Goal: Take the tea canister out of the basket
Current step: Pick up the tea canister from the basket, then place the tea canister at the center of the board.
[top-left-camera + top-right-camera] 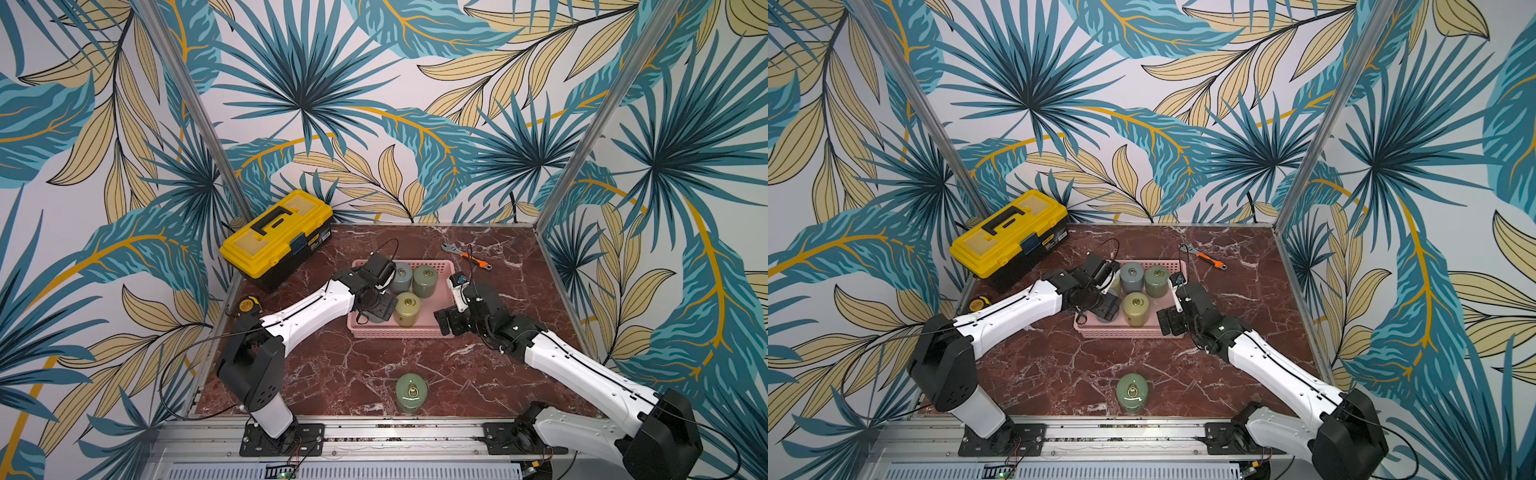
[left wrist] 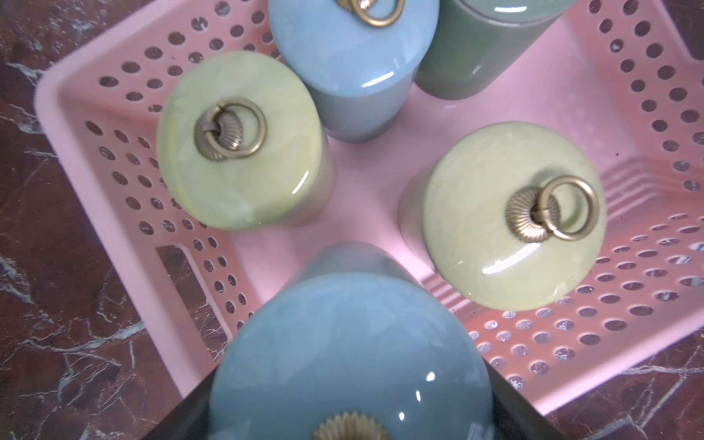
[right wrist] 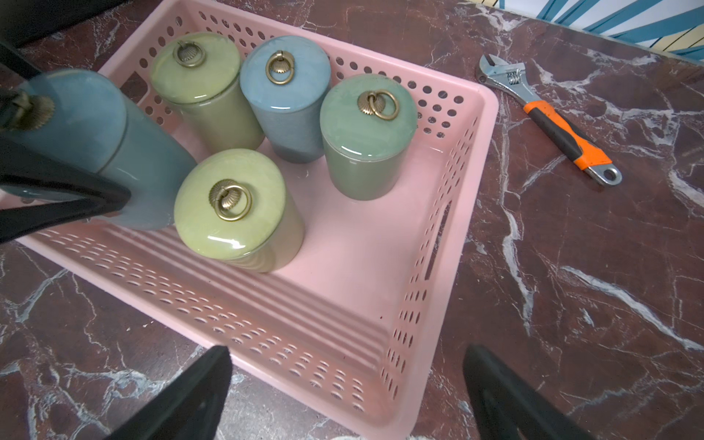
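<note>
Left claw [image 1: 376, 311] clamped on blue-grey glazed ceramic tea canister [image 3: 144, 152], near-left in pink perforated plastic basket [image 3: 484, 125]. Right claw [image 3: 346, 349] open at basket's right. Yellow plastic toolbox [image 1: 276, 237] label unreadable.

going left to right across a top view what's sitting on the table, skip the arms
In a top view: yellow plastic toolbox with black handle → shallow pink perforated plastic basket → orange-handled steel adjustable wrench. Left out: small yellow tape measure (overlaps the toolbox), lone green ceramic canister (overlaps the basket).
</note>
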Available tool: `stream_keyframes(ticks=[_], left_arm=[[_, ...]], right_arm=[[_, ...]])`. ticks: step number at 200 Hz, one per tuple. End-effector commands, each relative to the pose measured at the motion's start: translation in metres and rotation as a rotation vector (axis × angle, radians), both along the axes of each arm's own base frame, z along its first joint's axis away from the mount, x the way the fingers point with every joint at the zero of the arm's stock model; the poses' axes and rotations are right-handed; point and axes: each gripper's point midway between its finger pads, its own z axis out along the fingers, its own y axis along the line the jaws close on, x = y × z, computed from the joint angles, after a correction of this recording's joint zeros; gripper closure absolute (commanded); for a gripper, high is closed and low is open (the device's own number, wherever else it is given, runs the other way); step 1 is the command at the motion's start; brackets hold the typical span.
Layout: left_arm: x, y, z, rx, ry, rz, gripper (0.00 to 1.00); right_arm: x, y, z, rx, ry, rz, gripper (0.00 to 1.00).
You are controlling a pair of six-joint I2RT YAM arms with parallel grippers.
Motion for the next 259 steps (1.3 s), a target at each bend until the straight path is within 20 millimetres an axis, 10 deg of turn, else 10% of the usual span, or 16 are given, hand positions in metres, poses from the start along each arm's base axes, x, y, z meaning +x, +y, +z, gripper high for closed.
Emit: stream_keyframes(ticks=[1, 115, 259], left_arm=[[0.012, -0.007, 0.057, -0.079, -0.129, 0.006, 0.47], [-0.007, 0.001, 0.089, -0.122, -0.136, 0.004, 0.5], [-0.078, 0.015, 0.091, -0.133, -0.121, 0.003, 0.52]], right_arm=[[-0.001, -0.002, -0.005, -0.011, -0.001, 0.001, 0.01], [-0.001, -0.003, -0.005, -0.011, -0.002, -0.001, 0.01], [0.0, -0.005, -0.005, -0.017, -0.011, -0.013, 0.01]])
